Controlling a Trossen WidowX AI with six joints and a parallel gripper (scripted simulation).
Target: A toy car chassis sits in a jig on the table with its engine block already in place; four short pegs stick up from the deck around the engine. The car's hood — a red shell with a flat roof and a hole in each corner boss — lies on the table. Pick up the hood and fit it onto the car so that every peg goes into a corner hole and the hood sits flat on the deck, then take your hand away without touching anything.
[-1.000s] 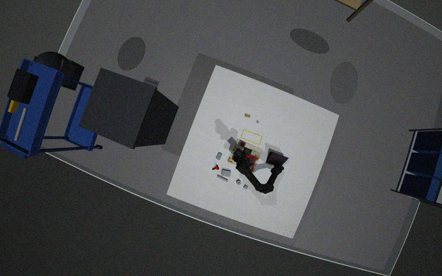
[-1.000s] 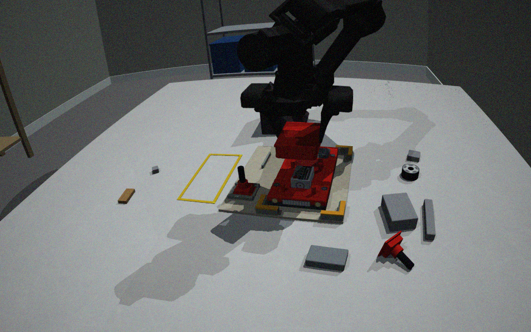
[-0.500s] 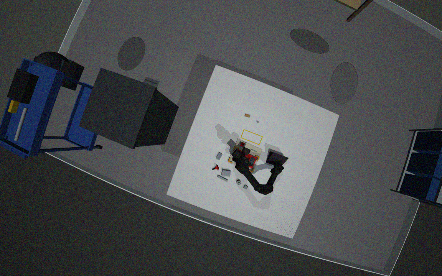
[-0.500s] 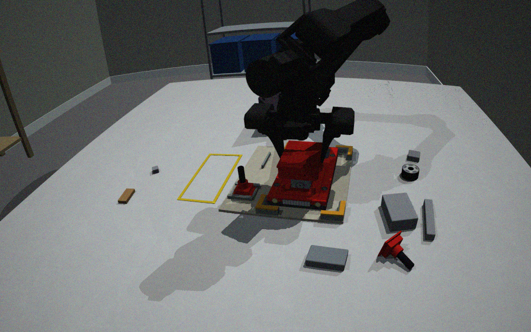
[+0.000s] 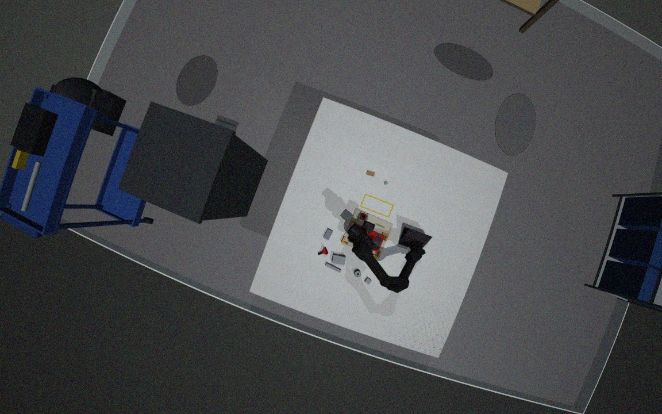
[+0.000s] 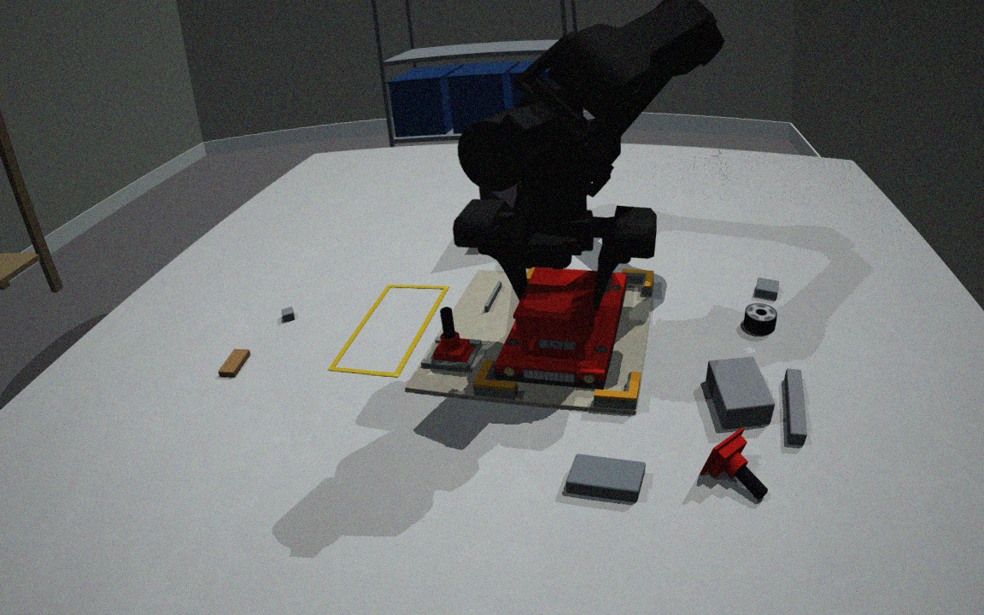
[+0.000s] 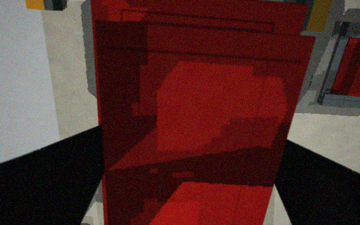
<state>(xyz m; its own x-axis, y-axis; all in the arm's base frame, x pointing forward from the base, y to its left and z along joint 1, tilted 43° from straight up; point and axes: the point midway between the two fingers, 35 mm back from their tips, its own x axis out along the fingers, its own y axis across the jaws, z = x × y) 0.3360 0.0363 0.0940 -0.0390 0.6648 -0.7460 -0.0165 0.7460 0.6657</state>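
Note:
My gripper [image 6: 559,301] [image 7: 190,139] is shut on the hood [image 6: 549,306] [image 7: 199,94], a red shell, with one finger on each side. The hood is over the engine block [image 6: 557,343], whose lower front still shows below the hood's front edge in the exterior view, so the hood seems slightly above the deck. The red chassis [image 6: 591,359] [image 7: 199,7] lies in the jig [image 6: 465,314] [image 7: 70,78] [image 5: 382,225] between orange corner brackets. The hood looks roughly lined up with the chassis. The pegs and corner holes are hidden, so their alignment cannot be told.
A red part with a black stick [image 6: 451,349] stands in a grey holder on the jig board. A yellow outline [image 6: 364,373] lies beside it. Opposite are a wheel [image 6: 760,321], grey blocks [image 6: 740,391] [image 6: 606,476] and a tipped red part [image 6: 726,457]. A wooden block [image 6: 234,362] lies farther off.

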